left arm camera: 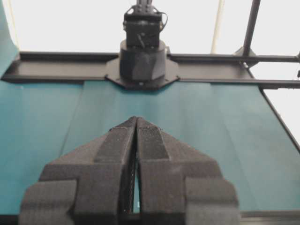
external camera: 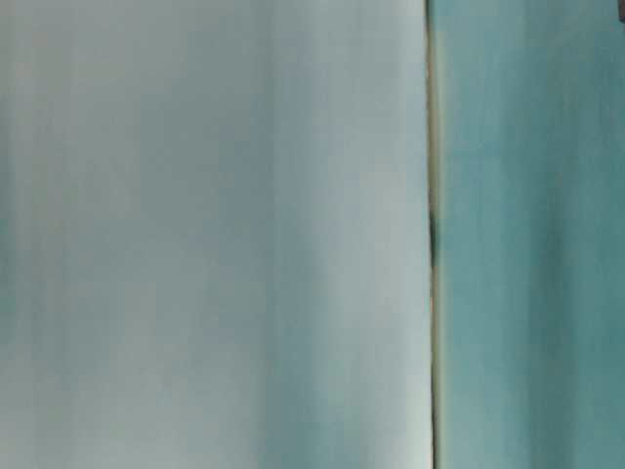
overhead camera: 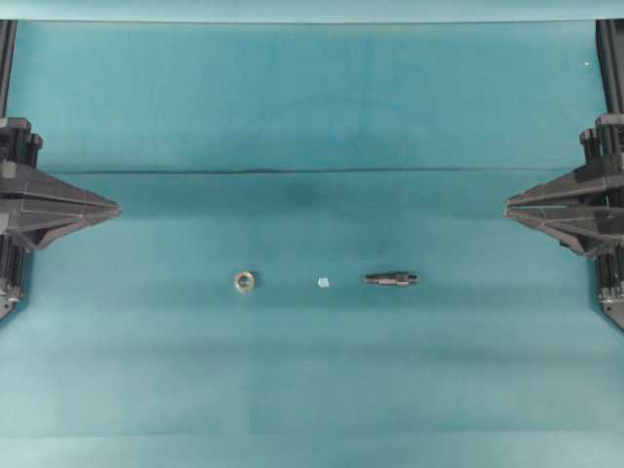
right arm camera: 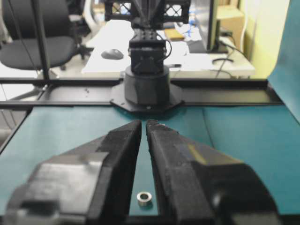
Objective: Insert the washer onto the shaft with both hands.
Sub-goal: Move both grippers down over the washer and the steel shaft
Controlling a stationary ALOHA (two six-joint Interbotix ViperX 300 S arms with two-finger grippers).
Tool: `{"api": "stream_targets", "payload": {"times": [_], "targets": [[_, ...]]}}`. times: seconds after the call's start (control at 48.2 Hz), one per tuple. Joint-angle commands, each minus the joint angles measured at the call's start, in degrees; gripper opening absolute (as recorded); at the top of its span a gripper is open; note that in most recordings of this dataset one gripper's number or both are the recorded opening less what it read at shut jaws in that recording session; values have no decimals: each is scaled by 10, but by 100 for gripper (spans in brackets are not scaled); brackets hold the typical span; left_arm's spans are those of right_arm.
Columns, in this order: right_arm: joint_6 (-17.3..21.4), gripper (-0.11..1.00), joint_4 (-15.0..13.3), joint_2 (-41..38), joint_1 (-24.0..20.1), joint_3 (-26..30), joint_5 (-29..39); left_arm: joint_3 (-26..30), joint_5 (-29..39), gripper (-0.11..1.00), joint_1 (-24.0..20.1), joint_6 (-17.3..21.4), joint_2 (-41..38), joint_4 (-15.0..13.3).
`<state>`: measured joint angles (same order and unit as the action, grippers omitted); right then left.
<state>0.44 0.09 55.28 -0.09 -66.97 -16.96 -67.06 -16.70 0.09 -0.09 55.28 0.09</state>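
**End effectors parked at the sides, washer and shaft both untouched**

Left end effector (overhead camera: pixel 115 208) sits at the left margin of the overhead view with its fingers pressed together, tips pointing toward the middle and holding nothing; its wrist view confirms the pads meet along one seam. Moving rightward, the washer (overhead camera: pixel 245 281) lies flat on the teal tabletop (overhead camera: pixel 312 107), hole up, well apart from that end effector and nearer the front. Next comes a tiny pale chip (overhead camera: pixel 324 282), lying between the two parts and touching neither. Just beyond it the shaft (overhead camera: pixel 392 279) lies on its side, its length running left to right. At the right margin the right end effector (overhead camera: pixel 508 208) mirrors the left one: fingers nearly together with only a thin slit between the tips, empty.

Judged from this layout, nothing of the task is done. Each part has yet to be picked up, and the ring has yet to be threaded over the rod.

Room to move looks generous. Bare cloth surrounds both parts on all sides, and neither lies near a tabletop edge. A dark crease crosses the cloth behind them, farther back than the fingertips. The chip is the only thing close by, and a low sweep between the parts could nudge it. The table-level view is blurred and shows nothing useful.
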Motion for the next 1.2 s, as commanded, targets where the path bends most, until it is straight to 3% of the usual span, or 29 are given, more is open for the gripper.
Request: {"api": "stream_targets", "payload": {"times": [0.0,0.124,0.311,0.477,0.975,1.182], "targets": [[0,0,3,-6,6,5,0,35,6,2,0,-8,-33,7],[15,-8,39,-7,7,17,54,71,25,2,-6,-2,-64,7],[46,-10,40,-7,8,39,139,98,89,2,-5,-4,-84,8],[51,-10,40,-17,8,48,179,108,150,2,-1,-9,-103,8],[49,-10,40,-235,1,170,395,248,391,2,20,-9,-279,8],[47,-10,23,-277,0,194,428,280,437,2,20,-4,-322,8]]}}
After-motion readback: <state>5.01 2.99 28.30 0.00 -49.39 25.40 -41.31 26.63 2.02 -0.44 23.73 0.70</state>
